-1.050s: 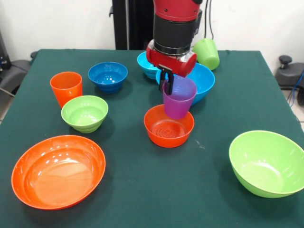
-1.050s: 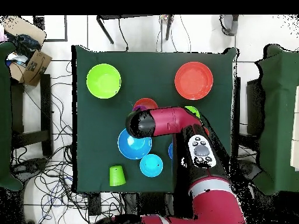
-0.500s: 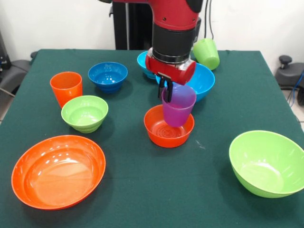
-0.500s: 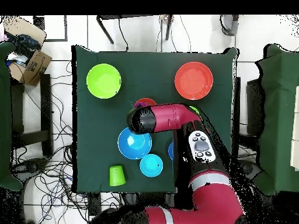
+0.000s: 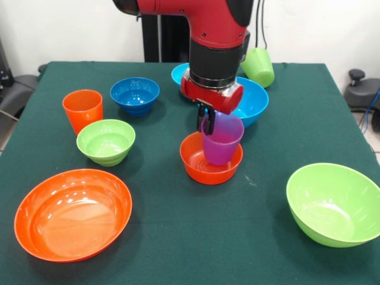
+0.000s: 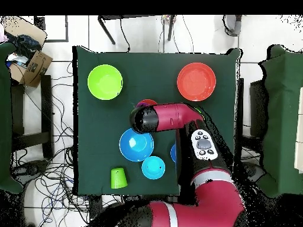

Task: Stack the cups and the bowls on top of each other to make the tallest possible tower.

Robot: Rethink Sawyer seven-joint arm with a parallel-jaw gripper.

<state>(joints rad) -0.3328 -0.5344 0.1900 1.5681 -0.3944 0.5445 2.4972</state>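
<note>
Hanging straight down over the small orange bowl [image 5: 211, 158], the red and black arm [image 5: 217, 35] carries the purple cup [image 5: 221, 138] by its rim, the cup's base inside that bowl. The gripper [image 5: 206, 119] has its dark fingers [image 5: 202, 116] clamped on the purple cup's left rim, one inside and one outside. No writing or brand mark can be read on anything; the overhead view shows only a grey button panel [image 6: 202, 144] on the arm.

Taking the small orange bowl as the landmark and reading the front view from left to right: the large orange bowl [image 5: 72, 214] lies well to its left and nearer the camera. The orange cup [image 5: 82, 110] stands upright to the far left, and the small lime green bowl [image 5: 105, 141] sits just in front of that cup. The dark blue bowl [image 5: 135, 95] is to the left and behind. Directly behind are the small light blue bowl [image 5: 180, 78] and the large light blue bowl [image 5: 252, 102], both partly hidden by the arm. The lime green cup [image 5: 259, 66] lies tipped on its side behind and to the right. The large lime green bowl [image 5: 333, 203] sits well to the right and nearer the camera. All stand on the green table [image 5: 190, 243].

The purple cup is smooth, translucent and slightly tapered, leaning a little.
</note>
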